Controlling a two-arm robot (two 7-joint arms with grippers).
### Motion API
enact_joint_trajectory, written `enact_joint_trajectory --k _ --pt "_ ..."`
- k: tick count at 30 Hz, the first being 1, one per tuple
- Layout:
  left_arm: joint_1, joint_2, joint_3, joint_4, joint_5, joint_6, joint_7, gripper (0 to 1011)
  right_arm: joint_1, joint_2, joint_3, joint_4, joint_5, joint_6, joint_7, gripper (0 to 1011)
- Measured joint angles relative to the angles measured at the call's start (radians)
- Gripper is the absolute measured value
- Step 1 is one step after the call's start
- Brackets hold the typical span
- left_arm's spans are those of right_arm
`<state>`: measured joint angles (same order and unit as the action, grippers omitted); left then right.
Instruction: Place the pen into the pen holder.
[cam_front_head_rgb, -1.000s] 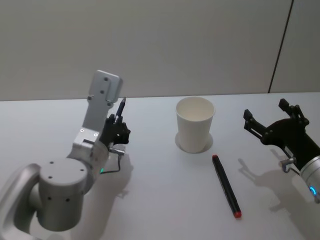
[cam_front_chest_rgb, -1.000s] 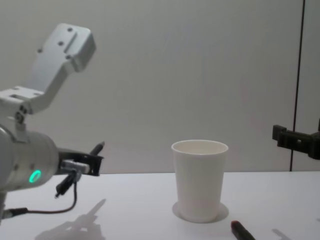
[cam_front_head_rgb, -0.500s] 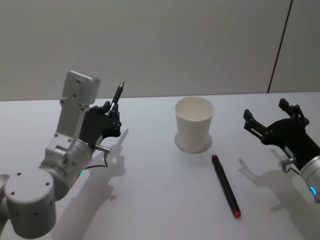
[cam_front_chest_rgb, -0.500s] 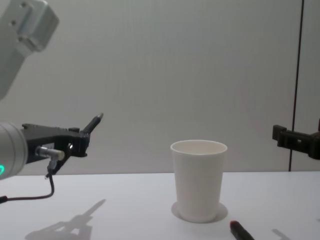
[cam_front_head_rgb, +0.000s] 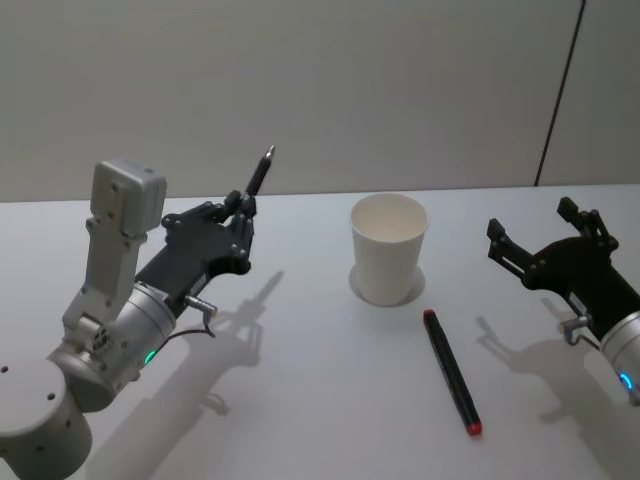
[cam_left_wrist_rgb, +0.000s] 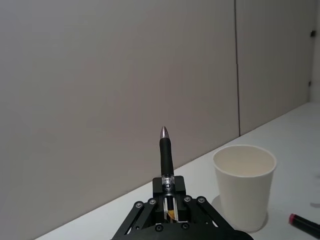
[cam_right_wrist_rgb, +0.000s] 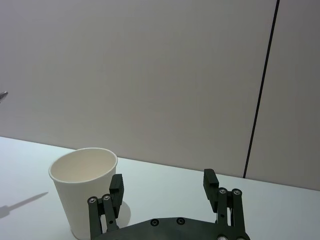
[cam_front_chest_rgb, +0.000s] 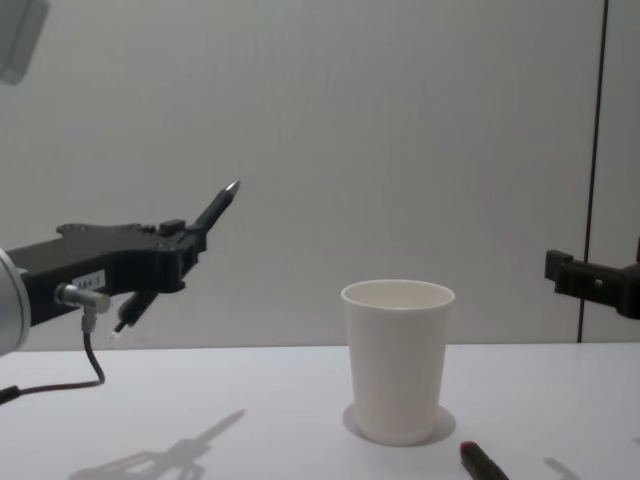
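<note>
My left gripper (cam_front_head_rgb: 242, 207) hangs above the table, left of the pen holder, shut on a black pen (cam_front_head_rgb: 259, 174) with a silver tip. The pen points up and away, toward the back wall. The left wrist view has the pen (cam_left_wrist_rgb: 165, 154) standing out of the gripper (cam_left_wrist_rgb: 169, 194), with the holder (cam_left_wrist_rgb: 244, 185) beyond and to one side. The pen holder (cam_front_head_rgb: 389, 246) is a plain white paper cup, upright and empty, at the table's middle. From the chest, the pen (cam_front_chest_rgb: 216, 211) is higher than the cup's rim (cam_front_chest_rgb: 398, 293). My right gripper (cam_front_head_rgb: 532, 221) is open at the right, apart from everything.
A second pen (cam_front_head_rgb: 451, 370), black with red ends, lies flat on the table in front and right of the cup, between it and my right gripper. Its red end also pokes into the chest view (cam_front_chest_rgb: 478, 461). A plain grey wall (cam_front_head_rgb: 320, 90) stands behind the table.
My left arm has swung up and rightward toward the cup, carrying the pen higher and closer to it. The right arm, the cup and the lying pen have stayed put.
</note>
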<state>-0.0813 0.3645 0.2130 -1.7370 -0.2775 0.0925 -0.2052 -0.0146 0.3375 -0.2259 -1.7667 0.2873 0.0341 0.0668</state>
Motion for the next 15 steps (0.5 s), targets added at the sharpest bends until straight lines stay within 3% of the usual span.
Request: enact_joint_trajectory --k 3,15 --pt "0.001 0.003 -0.001 0.016 -0.026 -0.062 -0.06 131 0.0 0.0 0.0 0.0 0.0 0.0 0.0 1001" --pt "-0.008 -0.005 0.009 0.061 -0.096 -0.2 -0.225 131 0.0 0.0 0.0 0.0 0.0 0.0 0.0 1002"
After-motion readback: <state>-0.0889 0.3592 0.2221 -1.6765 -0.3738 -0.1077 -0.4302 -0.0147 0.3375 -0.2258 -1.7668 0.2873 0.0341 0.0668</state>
